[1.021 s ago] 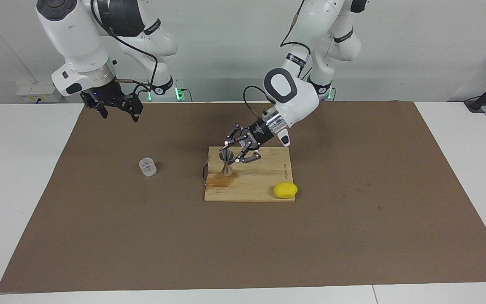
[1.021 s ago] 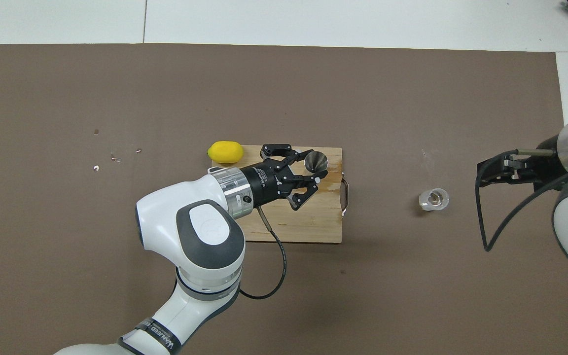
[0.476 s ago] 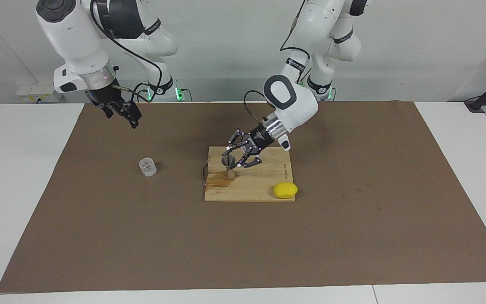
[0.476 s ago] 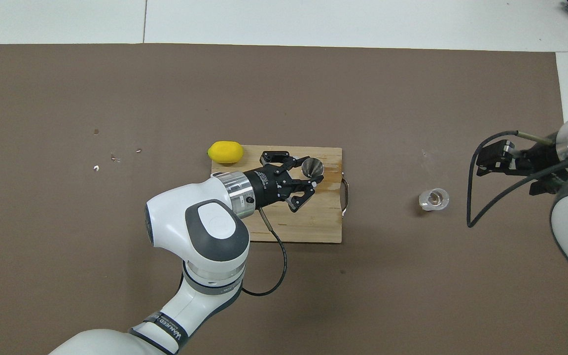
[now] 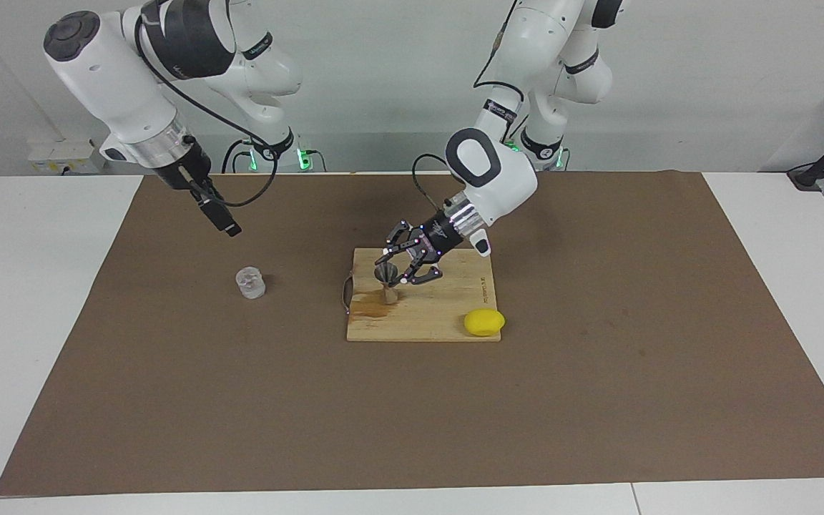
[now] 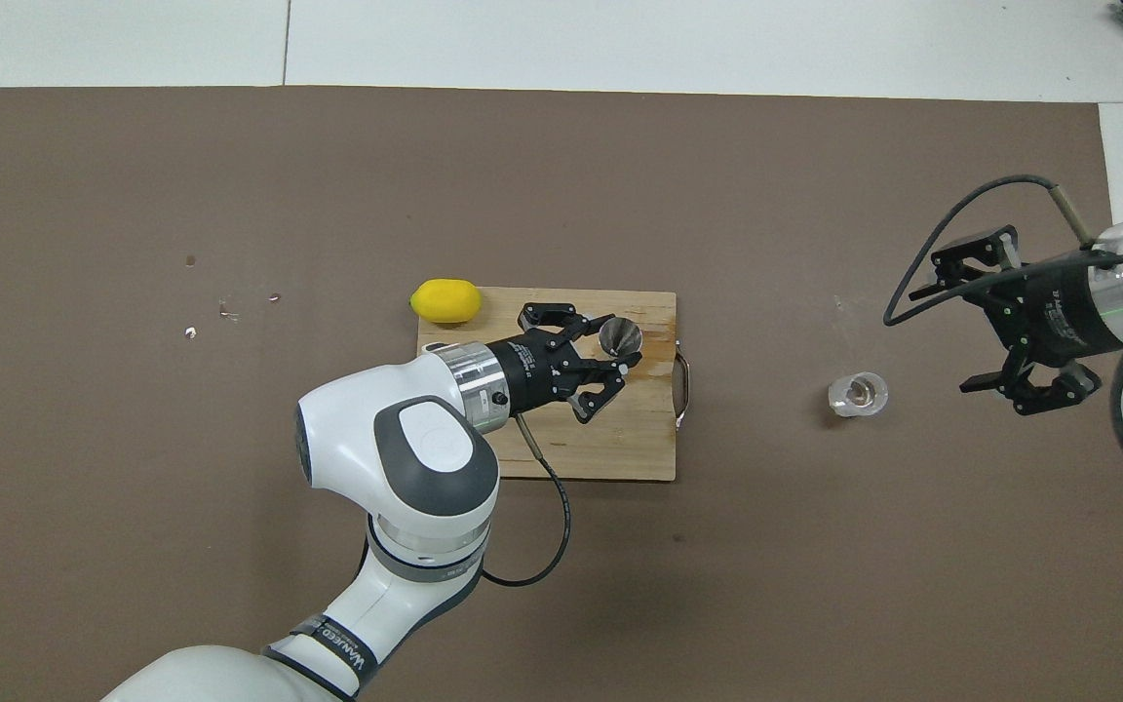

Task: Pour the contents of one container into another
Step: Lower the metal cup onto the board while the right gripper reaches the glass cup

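The clear tumbler [image 5: 249, 282] [image 6: 858, 394], the one container, stands upright on the brown mat, toward the right arm's end. The other container, a silvery hourglass jigger [image 5: 385, 275] [image 6: 620, 334], is held upright just above the wooden cutting board [image 5: 440, 315] [image 6: 600, 448]. My left gripper [image 5: 392, 274] [image 6: 626, 353] reaches in at a slant and is shut on the jigger's upper part. My right gripper [image 5: 229, 227] [image 6: 947, 336] hangs open over the mat beside the tumbler, apart from it, and holds nothing.
A yellow lemon [image 5: 484, 322] [image 6: 445, 300] lies at the board's corner toward the left arm's end. A brown stain [image 5: 373, 306] marks the board beside the jigger. The board's handle [image 6: 684, 387] points toward the tumbler. White table borders the mat.
The right arm's wrist has turned and its gripper has come down lower, closer to the tumbler. The left gripper has sunk a little with the jigger.
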Robot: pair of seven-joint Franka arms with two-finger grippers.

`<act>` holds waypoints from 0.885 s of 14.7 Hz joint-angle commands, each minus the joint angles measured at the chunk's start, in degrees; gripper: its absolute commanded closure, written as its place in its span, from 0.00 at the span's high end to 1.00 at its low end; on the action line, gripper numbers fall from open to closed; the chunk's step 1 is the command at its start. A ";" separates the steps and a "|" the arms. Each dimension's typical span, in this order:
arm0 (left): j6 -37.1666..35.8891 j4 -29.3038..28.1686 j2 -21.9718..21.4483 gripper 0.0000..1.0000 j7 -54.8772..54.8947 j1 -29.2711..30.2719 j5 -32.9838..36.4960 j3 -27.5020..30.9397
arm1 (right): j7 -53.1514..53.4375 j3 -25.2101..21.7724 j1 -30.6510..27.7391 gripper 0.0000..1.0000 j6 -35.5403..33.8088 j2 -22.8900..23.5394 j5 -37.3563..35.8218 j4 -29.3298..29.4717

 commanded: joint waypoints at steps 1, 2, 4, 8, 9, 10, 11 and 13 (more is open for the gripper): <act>0.46 0.75 1.01 0.00 0.99 -1.07 -1.04 0.61 | 9.17 0.44 -2.40 1.00 4.50 0.07 3.83 -3.67; 0.37 0.84 1.10 0.00 0.99 -1.07 -1.04 0.69 | 10.06 0.44 -3.27 1.00 5.21 0.24 5.22 -4.20; -0.33 1.45 1.18 0.00 2.30 -0.72 -1.04 0.61 | 10.16 0.44 -6.08 1.00 5.13 1.90 9.62 -4.82; -1.12 1.45 1.10 0.00 4.94 -0.89 -1.12 0.52 | 9.02 0.44 -10.48 1.00 5.39 5.86 18.04 -7.27; -1.65 1.45 1.10 0.00 5.64 -0.63 -1.12 0.52 | 7.27 0.44 -10.66 1.00 5.92 6.30 19.46 -8.59; -2.35 1.45 0.92 0.00 5.82 -0.54 -1.21 0.43 | 5.86 0.44 -11.10 1.00 6.70 7.18 20.43 -9.30; -3.05 1.45 0.83 0.00 5.83 -0.37 -1.30 0.43 | 3.94 0.44 -12.50 1.00 7.32 7.36 21.40 -11.04; -3.41 1.28 0.74 0.00 5.83 -0.28 -1.39 0.43 | -2.03 0.44 -14.26 1.00 8.55 6.93 23.60 -15.26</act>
